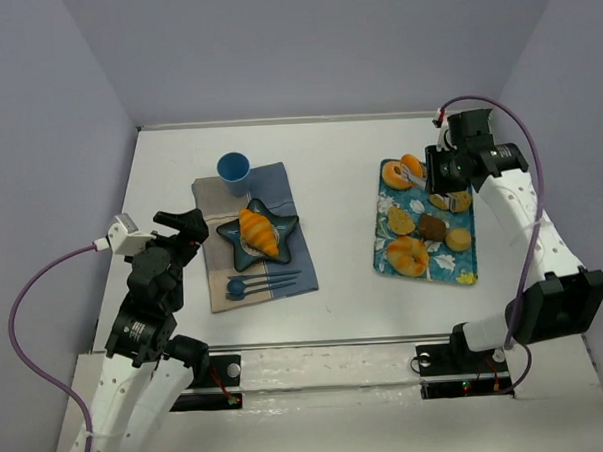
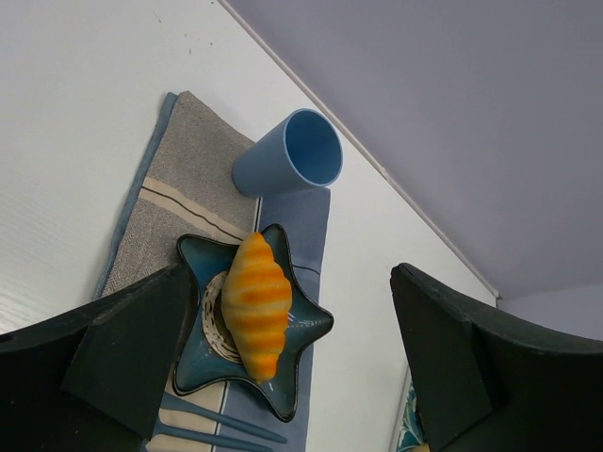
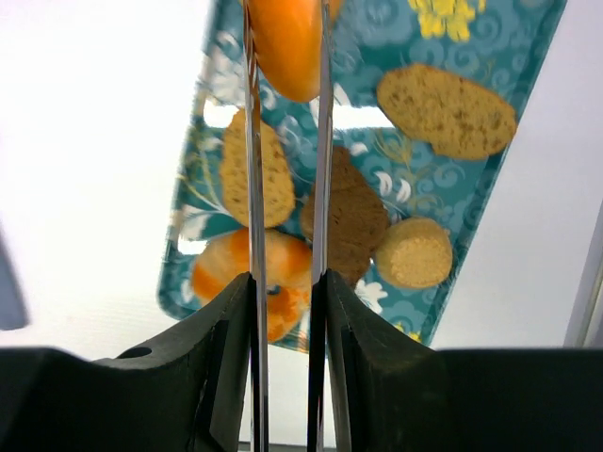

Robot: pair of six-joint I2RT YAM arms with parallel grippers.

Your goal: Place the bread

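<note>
An orange striped croissant [image 1: 260, 233] lies on a dark blue star-shaped plate [image 1: 288, 227] on the placemat; it also shows in the left wrist view [image 2: 256, 306]. My left gripper [image 1: 187, 229] is open and empty, just left of the plate [image 2: 306, 330], with its fingers [image 2: 141, 348] wide apart. My right gripper [image 1: 448, 188] hovers over the teal floral tray [image 1: 464, 269]. It is shut on thin metal tongs [image 3: 252, 188], which pinch an orange bread [image 3: 287, 42] above the tray [image 3: 490, 179].
A blue cup [image 1: 233, 168] stands at the far end of the grey-blue placemat [image 1: 215, 195]. Blue cutlery [image 1: 269, 280] lies at its near end. The tray holds several more breads: an oval slice [image 3: 448, 108], a brown piece [image 3: 353, 217], a round bun [image 3: 413, 252].
</note>
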